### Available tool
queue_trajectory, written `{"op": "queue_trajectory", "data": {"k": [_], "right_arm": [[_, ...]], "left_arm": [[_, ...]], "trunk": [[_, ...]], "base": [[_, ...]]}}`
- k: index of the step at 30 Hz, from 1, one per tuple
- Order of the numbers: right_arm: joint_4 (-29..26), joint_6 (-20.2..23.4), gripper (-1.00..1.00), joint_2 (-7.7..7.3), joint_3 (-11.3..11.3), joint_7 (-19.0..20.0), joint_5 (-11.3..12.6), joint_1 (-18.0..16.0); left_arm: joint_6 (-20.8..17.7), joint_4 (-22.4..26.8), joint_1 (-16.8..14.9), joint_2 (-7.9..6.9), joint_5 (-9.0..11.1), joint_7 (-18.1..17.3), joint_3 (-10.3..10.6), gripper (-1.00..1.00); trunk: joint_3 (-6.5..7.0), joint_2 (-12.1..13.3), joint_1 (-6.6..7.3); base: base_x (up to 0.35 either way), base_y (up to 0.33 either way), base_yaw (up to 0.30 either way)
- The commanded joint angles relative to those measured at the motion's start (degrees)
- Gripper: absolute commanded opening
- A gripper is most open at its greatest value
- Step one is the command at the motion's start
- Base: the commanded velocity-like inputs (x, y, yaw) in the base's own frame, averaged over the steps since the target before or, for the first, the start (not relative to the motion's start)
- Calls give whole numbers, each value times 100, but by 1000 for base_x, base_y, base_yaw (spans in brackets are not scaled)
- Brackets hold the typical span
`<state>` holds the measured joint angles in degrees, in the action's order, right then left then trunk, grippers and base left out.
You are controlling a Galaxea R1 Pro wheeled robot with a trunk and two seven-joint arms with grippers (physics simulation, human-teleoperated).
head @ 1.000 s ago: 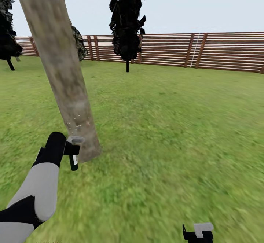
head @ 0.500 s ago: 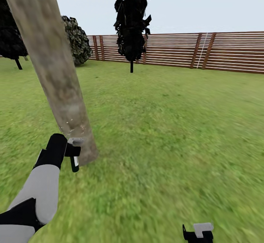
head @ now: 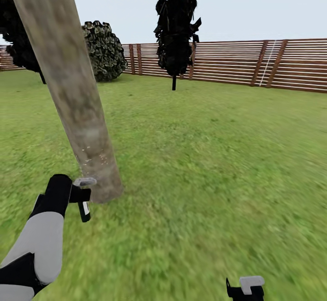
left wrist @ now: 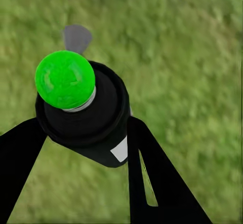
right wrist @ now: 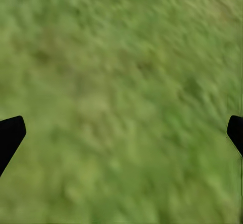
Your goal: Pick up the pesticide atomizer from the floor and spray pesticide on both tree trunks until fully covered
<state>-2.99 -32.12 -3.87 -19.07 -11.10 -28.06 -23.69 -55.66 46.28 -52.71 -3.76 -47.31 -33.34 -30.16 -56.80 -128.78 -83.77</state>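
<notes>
A thick, mottled grey-beige tree trunk (head: 72, 87) leans across the left of the head view, its base on the lawn. Small white specks dot the trunk low down. My left gripper (head: 78, 195) is shut on the dark pesticide atomizer (head: 84, 210), just in front of the trunk's base, with the grey nozzle (head: 85, 182) towards the trunk. In the left wrist view the atomizer (left wrist: 88, 122) shows a green round end and a white label between the black fingers (left wrist: 152, 183). My right gripper (head: 245, 288) hangs low at the picture's bottom, open over grass (right wrist: 121, 133).
Green lawn (head: 213, 165) spreads all around. A brown slat fence (head: 236, 65) closes the far side. A narrow black cypress-like tree (head: 176, 28) and a rounded dark bush (head: 105, 51) stand near the fence.
The head view has swung left, so fence and far trees shifted right. My left gripper with the atomizer has sunk a little and drawn slightly away from the trunk. The right gripper is unchanged.
</notes>
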Motion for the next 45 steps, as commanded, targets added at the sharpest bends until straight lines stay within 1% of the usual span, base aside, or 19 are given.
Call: {"op": "queue_trajectory", "data": {"k": [1, 3, 5, 9, 11, 13, 14, 15, 18, 19, 22, 24, 25, 27, 28, 29, 34, 43, 45], "right_arm": [[9, -13, 100, 0, -26, -34, -62, -4], [9, -13, 100, 0, -26, -33, -65, -4], [9, -13, 100, 0, -26, -33, -67, -4], [9, -13, 100, 0, -26, -33, -67, -5], [9, -13, 100, 0, -26, -34, -67, -4], [9, -13, 100, 0, -26, -33, -68, -4], [10, -13, 100, 0, -26, -33, -68, -4], [9, -13, 100, 0, -26, -33, -68, -4], [11, -13, 100, 0, -26, -33, -68, -7], [12, -13, 100, 0, -26, -32, -68, -5], [9, -13, 100, 0, -26, -31, -72, -5], [9, -13, 100, 0, -26, -32, -74, -5], [9, -13, 100, 0, -26, -33, -75, -4], [9, -13, 100, 0, -26, -33, -77, -4], [9, -13, 100, 0, -26, -33, -77, -4], [9, -13, 100, 0, -26, -33, -74, -4], [9, -13, 100, 0, -26, -41, -69, -4], [9, -13, 100, 1, -26, -42, -77, -4], [9, -13, 100, 0, -26, -42, -77, -4]], "left_arm": [[10, -9, 5, 8, -42, -55, -16, -100], [52, -33, 17, 67, -41, -52, -18, -100], [68, -39, 22, 197, -41, -45, -23, -100], [75, -35, 23, 236, -43, -47, -42, -100], [81, -34, 28, 189, -63, -42, -62, -100], [88, 2, 157, -4, -76, -35, -70, -100], [90, 29, 269, -212, -61, -39, -73, -100], [90, 34, 291, -270, -66, -36, -69, -100], [91, 31, 312, -275, -55, -33, -35, -100], [87, -9, 316, -182, -42, -33, -20, -100], [89, 22, 307, 391, -69, -20, 38, -100], [100, 30, 309, 537, -78, 41, 44, -100], [121, 22, 312, 545, -77, 69, 22, -100], [331, -19, 402, 393, -58, 129, -25, -100], [529, -29, 558, 254, -18, 143, -86, -100], [638, -30, 657, 191, 34, 148, -194, -100], [723, 13, 831, 145, 73, 157, -375, -100], [765, 65, 928, 141, 71, 184, -383, -100], [773, 65, 941, 72, 41, 238, -391, -100]], "trunk": [[-5, -2, 0], [-5, -2, 0], [-5, -2, 0], [-5, -2, 0], [-5, -2, 0], [-5, -2, 0], [-5, -2, 0], [-5, -2, 0], [-5, -2, 0], [-5, -2, 0], [-5, -2, 0], [-5, -2, 0], [-5, -2, 0], [-5, -2, 0], [-5, -2, 0], [-5, -2, 0], [-5, -2, 0], [-5, -2, 0], [-5, -2, 0]], "base": [[100, -272, 59], [150, -256, 25], [212, -219, 7], [233, -194, 2], [140, -93, 0], [37, -25, 0], [8, -5, 0], [4, -3, 0], [2, -1, 0], [0, 0, 0], [0, 0, 0], [0, 0, 10], [0, 0, 79], [0, 0, 198], [0, 0, 255], [0, 0, 268], [6, -2, 211], [220, -133, 13], [268, -164, 0]]}}
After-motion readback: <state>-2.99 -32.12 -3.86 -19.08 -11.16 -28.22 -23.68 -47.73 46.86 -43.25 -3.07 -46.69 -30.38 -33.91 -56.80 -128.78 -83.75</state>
